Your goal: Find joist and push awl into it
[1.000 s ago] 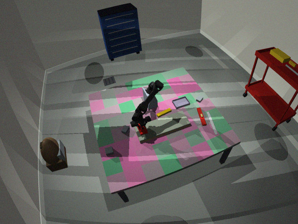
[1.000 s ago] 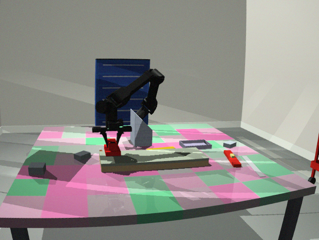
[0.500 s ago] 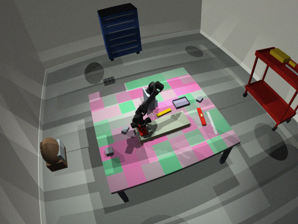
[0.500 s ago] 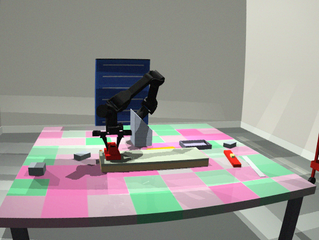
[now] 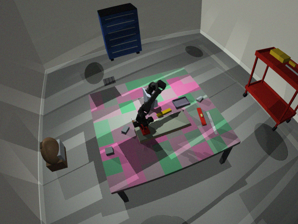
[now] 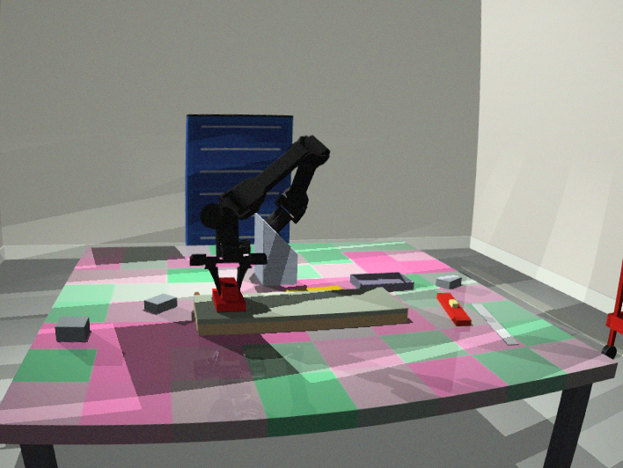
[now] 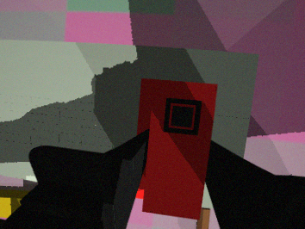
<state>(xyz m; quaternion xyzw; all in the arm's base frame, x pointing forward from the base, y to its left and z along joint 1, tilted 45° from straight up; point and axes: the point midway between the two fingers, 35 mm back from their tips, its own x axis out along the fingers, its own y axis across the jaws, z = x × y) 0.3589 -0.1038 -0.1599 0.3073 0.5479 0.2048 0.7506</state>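
Note:
My gripper (image 5: 145, 128) (image 6: 228, 288) (image 7: 178, 139) is shut on the red stud finder (image 5: 145, 131) (image 6: 229, 303) (image 7: 172, 185). The stud finder rests flat on the left end of the grey-green floor panel (image 5: 173, 122) (image 6: 327, 308) (image 7: 43, 86), and its square window shows dark in the wrist view. A small awl with a brown handle (image 5: 132, 120) (image 6: 196, 292) (image 7: 205, 219) lies just behind the panel's left end. The dark grey tray (image 5: 180, 102) (image 6: 381, 281) lies behind the panel's right end, and I see nothing in it.
A yellow bar (image 5: 164, 112) lies behind the panel. A red tool (image 5: 201, 116) (image 6: 454, 308) and a pale ruler (image 5: 211, 122) lie to the right. Grey blocks (image 5: 125, 129) (image 5: 109, 150) (image 5: 199, 98) are scattered. A grey wedge (image 6: 274, 256) stands by the arm's base.

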